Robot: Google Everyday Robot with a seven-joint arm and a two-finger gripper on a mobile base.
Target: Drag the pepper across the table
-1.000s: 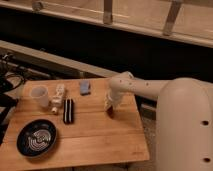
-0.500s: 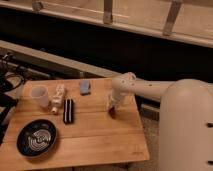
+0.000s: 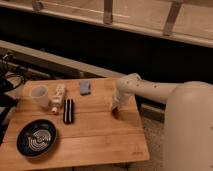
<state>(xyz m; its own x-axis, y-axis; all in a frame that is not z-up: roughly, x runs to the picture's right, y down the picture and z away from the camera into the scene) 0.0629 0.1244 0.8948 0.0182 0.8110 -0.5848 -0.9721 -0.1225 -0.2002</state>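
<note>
The table (image 3: pixel 100 137) is a light-brown wooden plank top. My white arm reaches in from the right, and my gripper (image 3: pixel 115 106) points down at the table's right part, close to its right edge. A tiny dark red lump, the pepper (image 3: pixel 116 113), lies right at the gripper's tip, partly hidden by it. I cannot tell whether the gripper touches or holds it.
A translucent cup (image 3: pixel 39 95) stands at the back left, with a small white bottle (image 3: pixel 58 97) beside it. A black ribbed block (image 3: pixel 68 111) and a small blue block (image 3: pixel 85 88) lie mid-table. A dark round plate (image 3: pixel 36 138) sits front left. My robot's white body (image 3: pixel 190 130) stands right of the table.
My gripper has moved a little to the right, toward the table's right edge, and the dark lump stays at its tip. The other objects have not moved.
</note>
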